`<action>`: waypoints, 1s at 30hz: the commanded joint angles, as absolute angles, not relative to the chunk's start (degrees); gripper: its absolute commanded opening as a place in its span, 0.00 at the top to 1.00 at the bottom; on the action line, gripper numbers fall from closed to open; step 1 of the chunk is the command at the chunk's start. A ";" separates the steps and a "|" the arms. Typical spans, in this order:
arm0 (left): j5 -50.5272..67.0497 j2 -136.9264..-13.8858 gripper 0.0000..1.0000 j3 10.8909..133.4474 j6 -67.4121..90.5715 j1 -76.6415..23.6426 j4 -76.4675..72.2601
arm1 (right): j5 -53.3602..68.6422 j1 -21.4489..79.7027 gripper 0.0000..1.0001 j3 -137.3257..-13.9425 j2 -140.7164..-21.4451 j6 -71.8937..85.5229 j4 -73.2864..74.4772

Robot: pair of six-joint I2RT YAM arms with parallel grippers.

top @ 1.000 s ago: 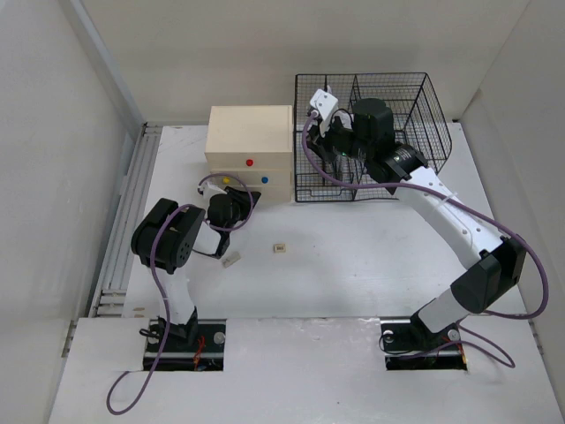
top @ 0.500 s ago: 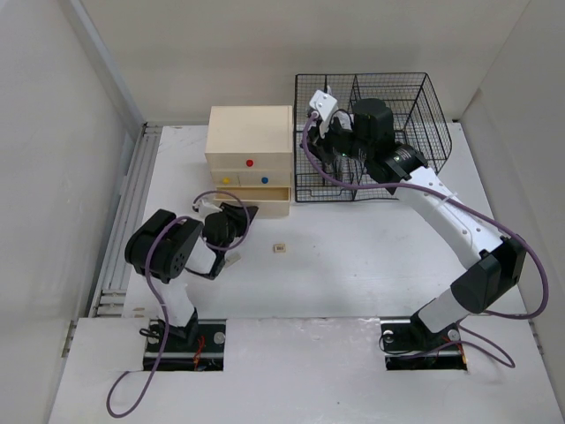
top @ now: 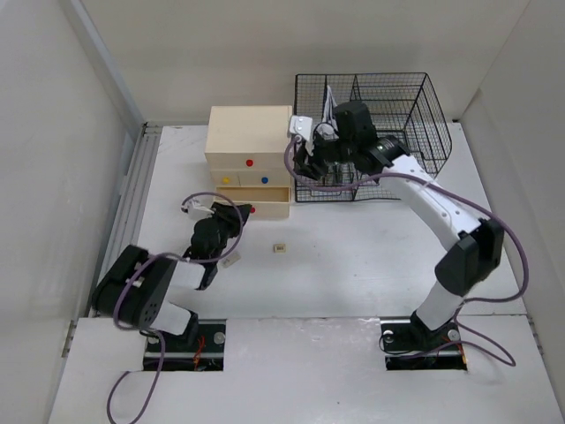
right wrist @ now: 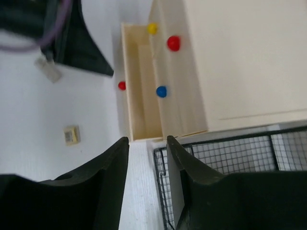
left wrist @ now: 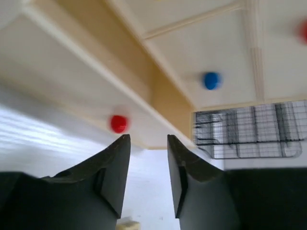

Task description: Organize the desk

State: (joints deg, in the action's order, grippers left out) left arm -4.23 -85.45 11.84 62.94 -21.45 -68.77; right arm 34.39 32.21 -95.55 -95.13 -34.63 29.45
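Note:
The white desk [top: 371, 256] carries a beige drawer box [top: 250, 146] at the back. Its bottom drawer [top: 265, 205] stands pulled out, with a red knob [top: 253, 209] on its front. My left gripper [top: 232, 223] is open and empty just in front of that drawer. In the left wrist view the gripper [left wrist: 147, 139] sits just right of the red knob [left wrist: 118, 123]. My right gripper [top: 301, 166] is open and empty above the left edge of the black mesh organizer [top: 388, 115]. In the right wrist view it [right wrist: 147, 141] looks down at the open drawer [right wrist: 139, 96].
A small beige piece [top: 280, 249] lies on the desk in front of the drawer box, and a small white piece [top: 231, 261] lies by my left gripper. A ridged rail [top: 124, 230] runs along the left side. Walls close in on both sides.
My left arm has drawn back toward the near edge, and the bottom drawer has come out with it. My right gripper has moved lower at the organizer's left edge.

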 commanded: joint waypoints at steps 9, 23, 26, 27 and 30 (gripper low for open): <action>-15.55 -47.57 1.00 19.42 38.94 -30.49 -28.41 | 36.92 36.90 0.61 -92.32 -104.69 -60.31 50.64; -17.85 -24.87 0.66 7.83 41.66 -33.93 -11.34 | 25.49 48.34 0.40 -77.70 -103.44 -35.88 26.99; -17.84 -24.87 0.54 7.82 43.15 -34.45 -10.81 | 23.30 50.09 0.40 -77.70 -105.73 -35.08 25.24; -18.62 -24.87 0.53 7.82 43.76 -34.45 -10.29 | 22.33 50.10 0.40 -77.70 -106.78 -34.46 24.70; -18.63 -27.94 0.52 8.34 46.57 -34.45 -8.36 | 21.80 50.71 0.40 -78.30 -108.54 -33.14 24.70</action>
